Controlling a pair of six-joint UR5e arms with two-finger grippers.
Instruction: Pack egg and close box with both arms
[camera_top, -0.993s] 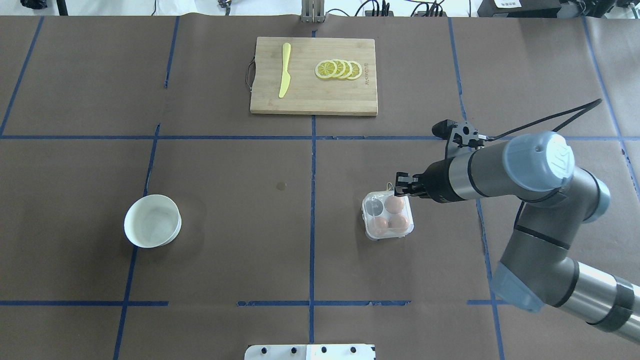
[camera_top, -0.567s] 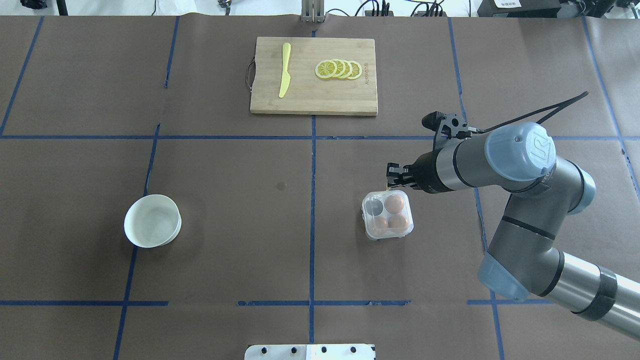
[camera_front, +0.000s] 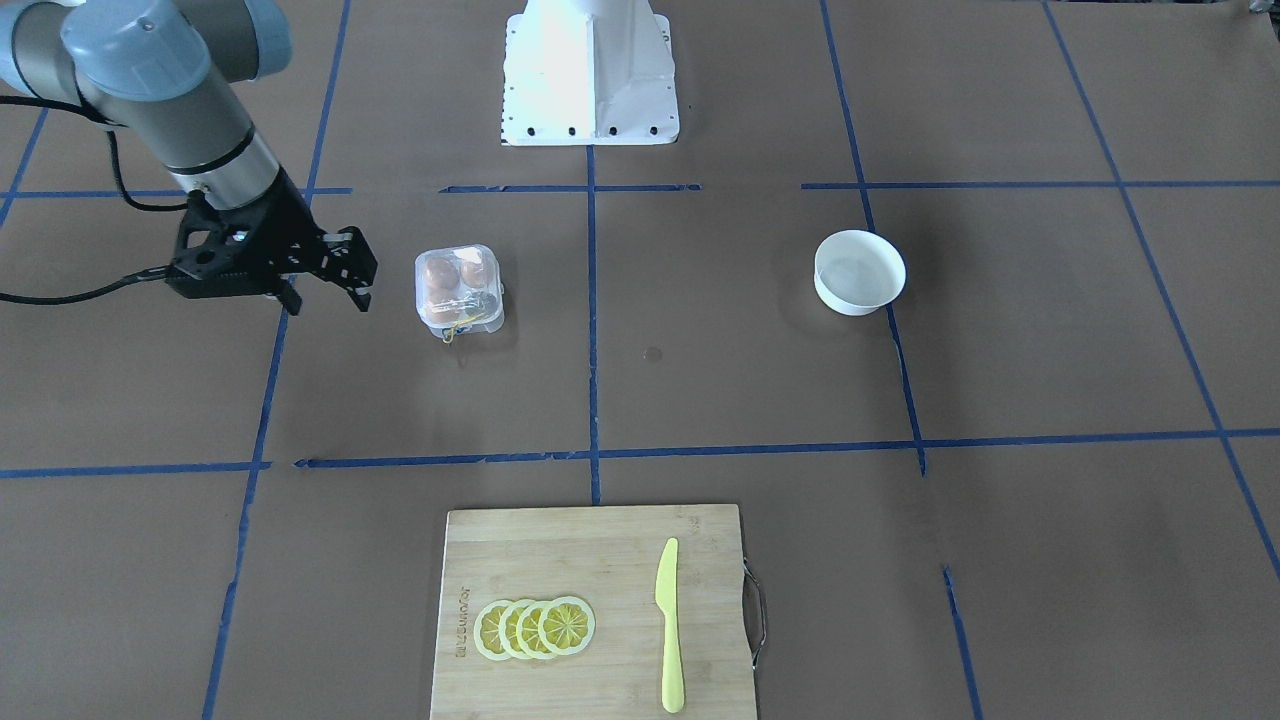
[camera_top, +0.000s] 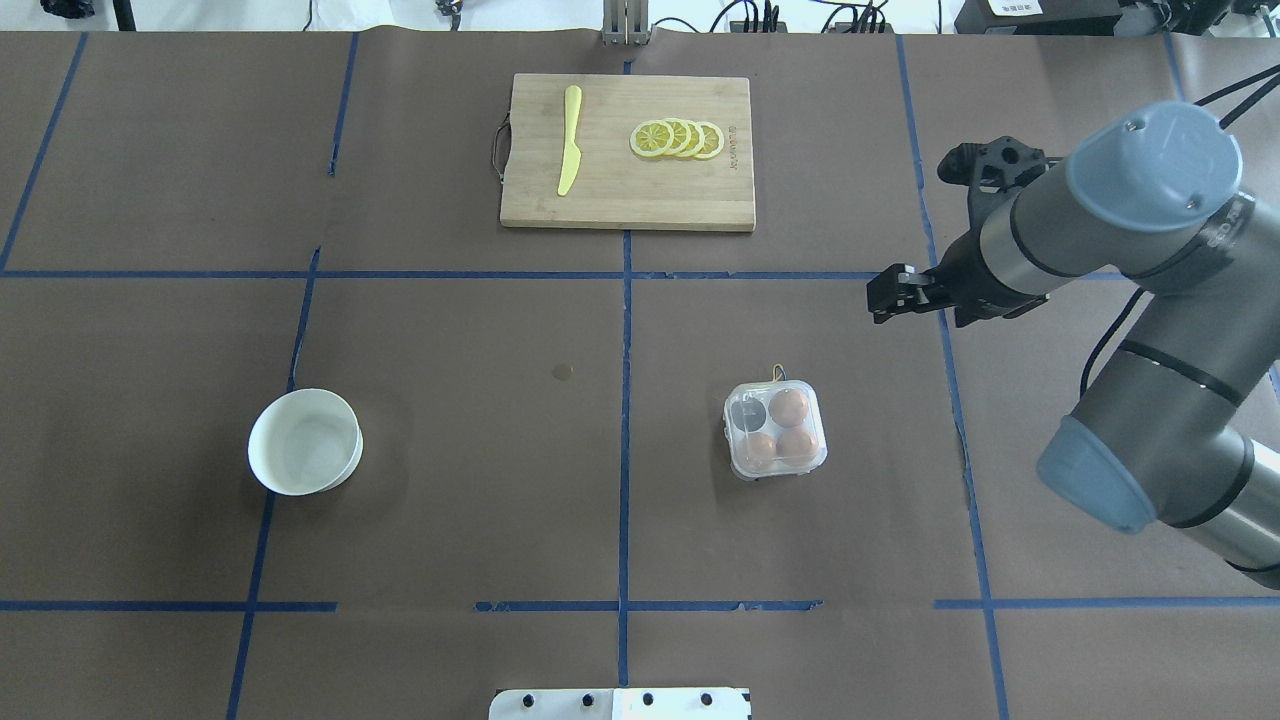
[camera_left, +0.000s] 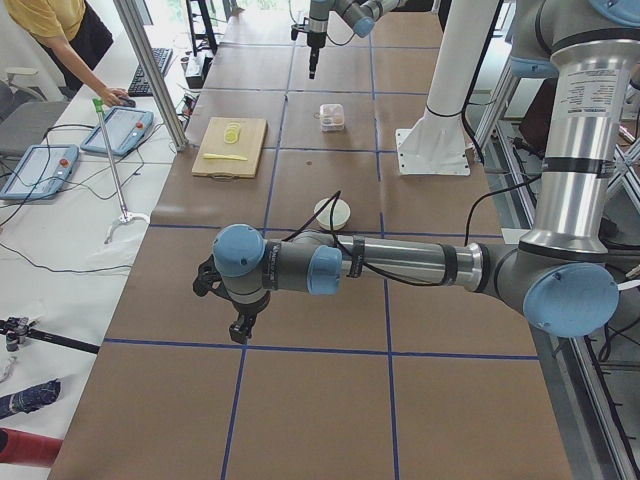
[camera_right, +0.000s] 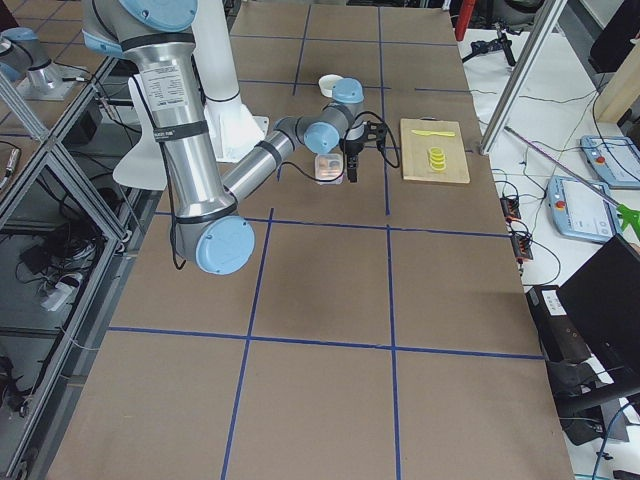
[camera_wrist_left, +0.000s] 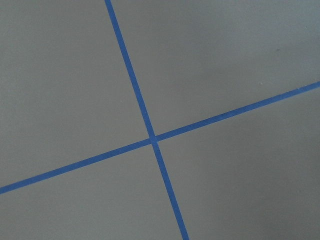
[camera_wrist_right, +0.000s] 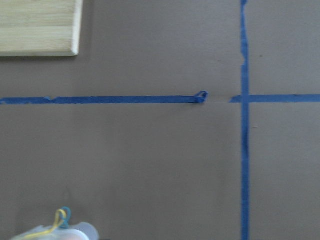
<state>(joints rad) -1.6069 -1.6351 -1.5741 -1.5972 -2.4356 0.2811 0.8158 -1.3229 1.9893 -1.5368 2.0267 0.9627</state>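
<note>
The clear egg box (camera_top: 776, 431) sits right of the table's centre with its lid down. It holds three orange-brown eggs (camera_top: 789, 407), and the fourth cell looks dark. The box also shows in the front view (camera_front: 459, 290). A corner of it and its yellow band (camera_wrist_right: 56, 223) show in the right wrist view. My right gripper (camera_top: 882, 298) (camera_front: 327, 298) hangs open and empty, apart from the box, beyond it and to its right. My left gripper (camera_left: 240, 325) shows only in the exterior left view, over bare table; it is empty, but I cannot tell whether it is open or closed.
A white bowl (camera_top: 305, 441) stands on the left of the table. A wooden cutting board (camera_top: 620, 195) at the back centre carries a yellow knife (camera_top: 569, 140) and lemon slices (camera_top: 677, 138). Blue tape lines cross the brown table cover.
My right gripper has drawn away from the box's far edge, moving back and to the right. The box and eggs have not moved.
</note>
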